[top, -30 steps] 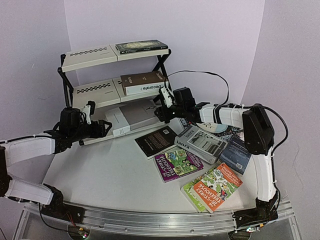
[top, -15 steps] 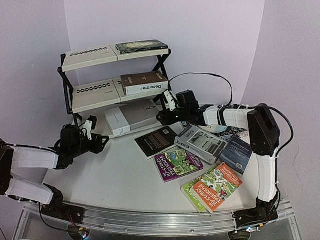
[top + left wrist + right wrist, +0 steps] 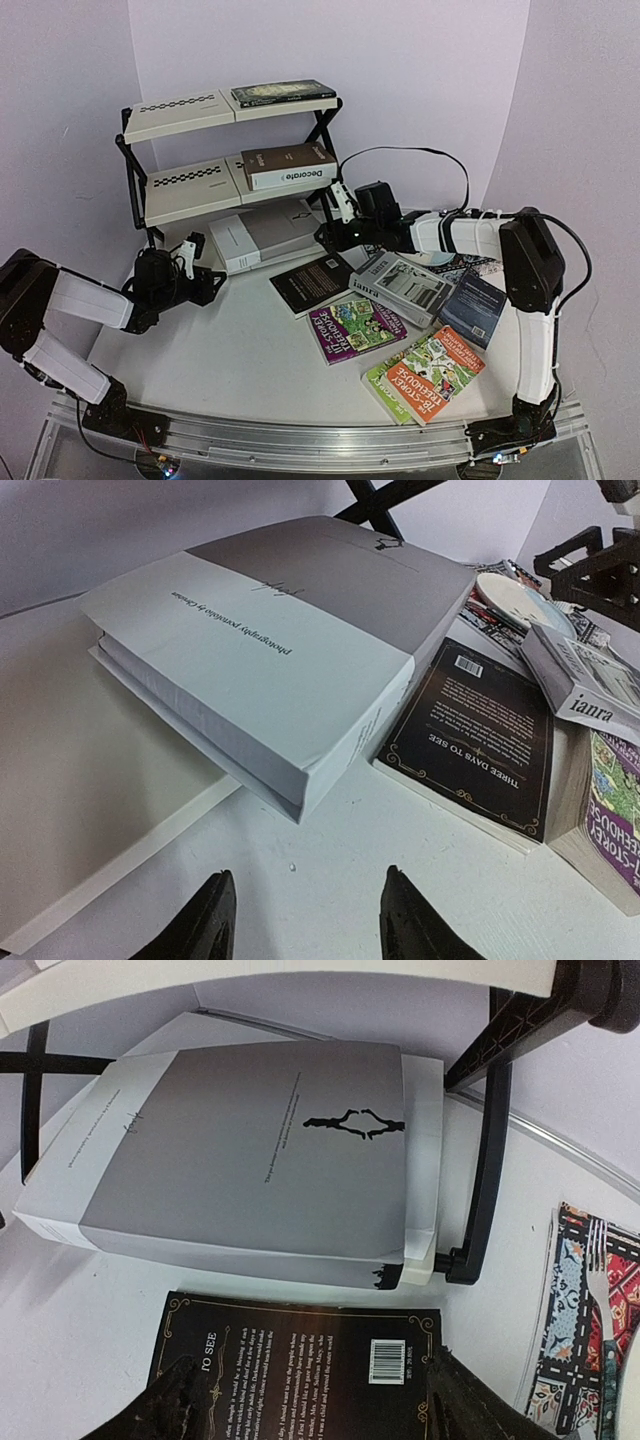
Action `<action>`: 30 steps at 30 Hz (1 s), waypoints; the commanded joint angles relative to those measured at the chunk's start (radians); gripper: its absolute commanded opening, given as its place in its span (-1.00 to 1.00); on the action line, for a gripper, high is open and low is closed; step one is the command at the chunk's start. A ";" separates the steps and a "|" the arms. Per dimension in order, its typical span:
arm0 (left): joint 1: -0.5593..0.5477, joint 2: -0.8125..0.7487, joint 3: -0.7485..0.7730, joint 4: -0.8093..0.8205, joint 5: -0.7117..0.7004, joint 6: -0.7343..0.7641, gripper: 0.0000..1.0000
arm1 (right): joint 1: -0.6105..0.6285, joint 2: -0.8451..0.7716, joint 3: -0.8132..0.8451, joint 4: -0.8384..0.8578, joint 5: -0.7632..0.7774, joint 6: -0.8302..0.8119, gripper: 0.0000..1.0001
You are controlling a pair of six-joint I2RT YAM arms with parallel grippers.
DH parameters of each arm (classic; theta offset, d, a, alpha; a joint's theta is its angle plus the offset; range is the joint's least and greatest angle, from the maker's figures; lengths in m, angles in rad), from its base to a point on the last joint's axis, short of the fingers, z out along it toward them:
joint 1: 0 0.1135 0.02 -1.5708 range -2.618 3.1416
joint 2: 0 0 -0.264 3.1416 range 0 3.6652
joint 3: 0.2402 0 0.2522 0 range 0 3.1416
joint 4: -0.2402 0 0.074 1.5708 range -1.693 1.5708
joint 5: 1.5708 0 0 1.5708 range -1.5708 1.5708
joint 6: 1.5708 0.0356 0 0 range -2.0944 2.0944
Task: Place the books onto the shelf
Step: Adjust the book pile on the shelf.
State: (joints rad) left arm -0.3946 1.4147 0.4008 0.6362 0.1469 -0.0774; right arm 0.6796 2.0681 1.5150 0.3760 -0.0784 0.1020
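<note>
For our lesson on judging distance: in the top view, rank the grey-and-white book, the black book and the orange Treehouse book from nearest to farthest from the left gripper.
1. Grey-and-white book, back left, just beyond the left gripper.
2. Black book, mid-table, to its right.
3. Orange Treehouse book, front right.

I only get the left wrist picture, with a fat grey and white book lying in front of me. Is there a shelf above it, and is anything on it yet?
Observer: Yes. The shelf has a brown book lying on its middle board.
Operator: And the top board?
Observer: One dark book lies flat on its right half.
Operator: Is the other arm anywhere near?
Observer: Its right tool is open, over the far end of the black book, beside the shelf's right leg.
</note>
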 commanded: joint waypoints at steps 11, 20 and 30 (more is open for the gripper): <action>-0.003 0.178 0.165 0.082 -0.009 0.012 -0.23 | 0.004 -0.056 0.001 0.033 -0.005 0.017 0.50; -0.003 0.229 0.224 0.083 -0.025 0.004 -0.60 | 0.005 -0.043 0.005 0.035 0.002 0.022 0.50; -0.003 0.279 0.283 0.082 -0.039 -0.008 -0.65 | -0.032 0.022 0.054 -0.012 0.070 0.062 0.36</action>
State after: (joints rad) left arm -0.3946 1.6810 0.6352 0.6742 0.1271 -0.0785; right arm 0.6735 2.0672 1.5194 0.3734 -0.0325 0.1416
